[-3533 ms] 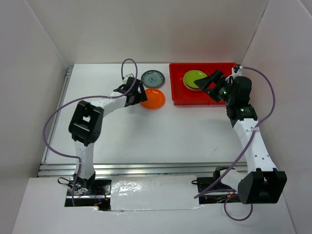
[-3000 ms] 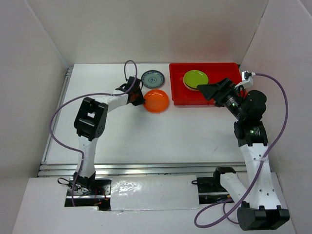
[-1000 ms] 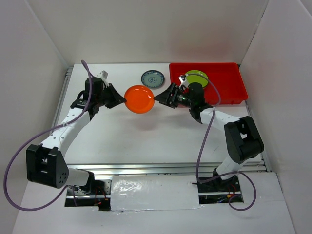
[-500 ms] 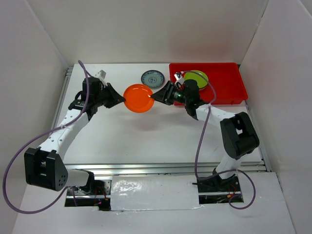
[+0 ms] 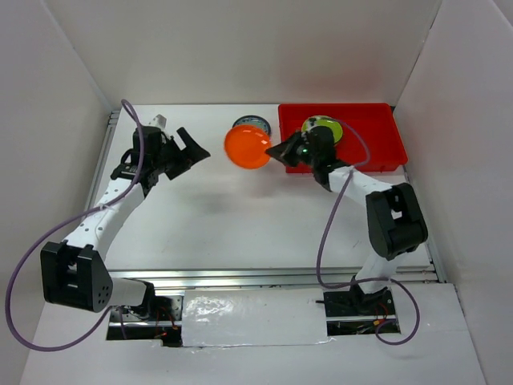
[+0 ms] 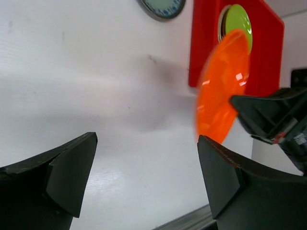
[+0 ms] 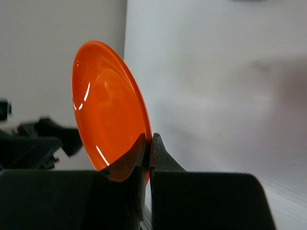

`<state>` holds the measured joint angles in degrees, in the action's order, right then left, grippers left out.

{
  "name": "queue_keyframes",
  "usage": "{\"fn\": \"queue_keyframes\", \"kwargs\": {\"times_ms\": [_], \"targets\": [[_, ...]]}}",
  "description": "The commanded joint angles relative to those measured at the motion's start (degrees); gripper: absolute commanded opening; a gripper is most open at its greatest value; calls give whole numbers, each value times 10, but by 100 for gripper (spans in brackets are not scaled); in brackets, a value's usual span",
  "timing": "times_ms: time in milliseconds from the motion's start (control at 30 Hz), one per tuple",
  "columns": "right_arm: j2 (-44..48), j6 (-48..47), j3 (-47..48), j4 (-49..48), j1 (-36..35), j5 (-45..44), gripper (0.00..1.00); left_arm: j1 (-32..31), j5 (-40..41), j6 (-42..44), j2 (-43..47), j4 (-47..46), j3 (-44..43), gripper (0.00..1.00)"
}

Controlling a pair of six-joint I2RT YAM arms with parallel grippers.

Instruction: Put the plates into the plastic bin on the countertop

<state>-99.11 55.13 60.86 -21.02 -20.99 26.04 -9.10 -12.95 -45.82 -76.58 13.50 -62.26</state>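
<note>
The right gripper (image 7: 147, 143) is pinching one orange plate (image 5: 247, 147) by its rim. Its two fingers are closed tightly on the near edge, one on each face of the plate. The plate is held closer to level in the air above the countertop (image 5: 240, 224), and it is reaching out from the fingertips toward the left arm. In the overhead view it is hanging just beside the left wall of the red plastic bin (image 5: 373, 148), not over it. It is also covering part of the blue-grey patterned plate (image 6: 163, 5), which is lying flat on the white surface behind it.

The left gripper (image 5: 191, 150) is holding nothing. Its jaws are standing wide apart and are pointing toward the orange plate from the left, with a clear gap between them and the plate. In the left wrist view the plate is showing ahead of the right-hand finger and is not touching it.

Inside the bin, a lime green plate (image 5: 325, 127) is lying at the left end, near the far wall. The right arm is hiding a part of it in the overhead view.
</note>
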Motion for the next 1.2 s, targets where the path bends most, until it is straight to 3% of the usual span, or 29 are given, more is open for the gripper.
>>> {"fn": "queue_keyframes", "kwargs": {"times_ms": [0,100,267,500,667,700,733,767,800,1067,1167], "targets": [[55,51,-13,43,98,-126,0,6,62,-20,3,-2,-22,99],[27,56,21,85,181,-145,0,8,87,-14,-7,-5,-14,99],[-84,32,184,178,265,-133,0,7,68,-3,-26,-19,-10,99],[-215,35,294,218,299,-80,0,3,49,19,-41,-21,-25,99],[-228,25,310,222,300,-84,2,0,50,27,-63,-18,-44,99],[-229,22,315,220,300,-80,9,1,46,28,-67,-22,-44,99],[-228,21,316,220,301,-78,25,1,43,28,-70,-28,-44,99],[-218,21,315,218,302,-77,81,-1,41,29,-75,-38,-44,99],[-211,20,309,220,301,-78,100,-1,36,32,-78,-45,-45,99],[-35,-28,237,224,291,-151,100,-5,29,35,-179,-77,-103,99],[-31,-46,276,286,294,-143,100,-15,22,34,-256,-74,-168,99]]}}
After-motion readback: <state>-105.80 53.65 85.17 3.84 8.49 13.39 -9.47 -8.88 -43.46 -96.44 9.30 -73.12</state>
